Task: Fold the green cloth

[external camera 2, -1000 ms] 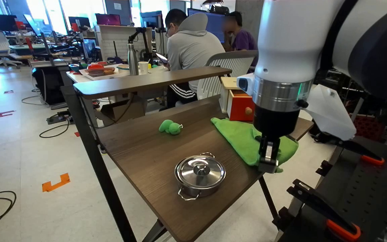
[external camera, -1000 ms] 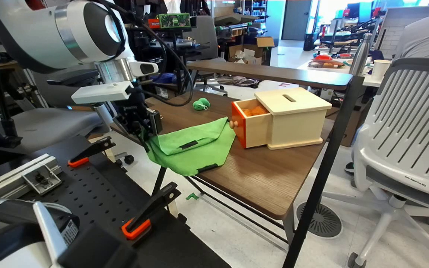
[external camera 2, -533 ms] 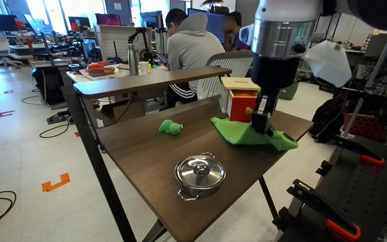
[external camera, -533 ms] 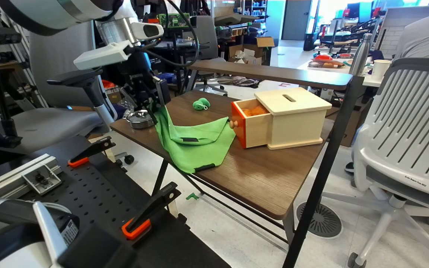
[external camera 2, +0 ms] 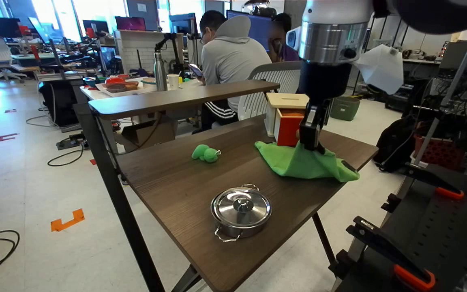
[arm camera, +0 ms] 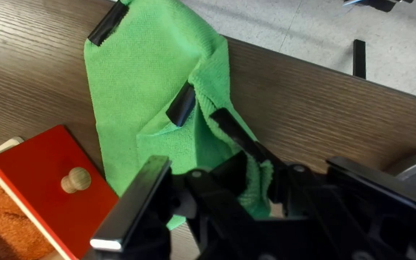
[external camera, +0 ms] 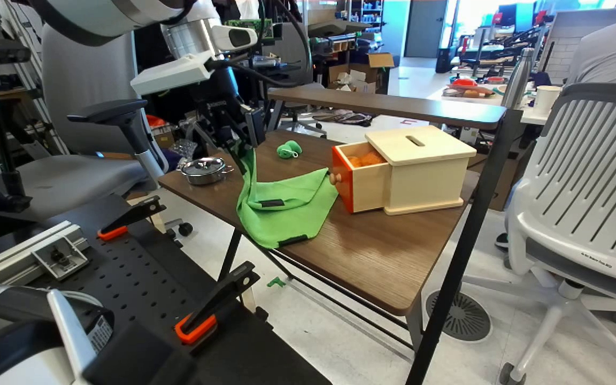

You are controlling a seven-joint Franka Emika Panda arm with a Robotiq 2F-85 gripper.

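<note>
My black two-finger gripper [arm camera: 256, 169] pinches a raised part of the lime-green fabric cloth [external camera: 289, 216]; the rest lies mostly on the brown wooden table [external camera: 372, 259]. I should lay this part across slowly, without pulling.

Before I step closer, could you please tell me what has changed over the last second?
The claw has risen and moved inward over the table, lifting a pinched part of the green cloth. The pot, wooden box and small green plush stayed put.
</note>
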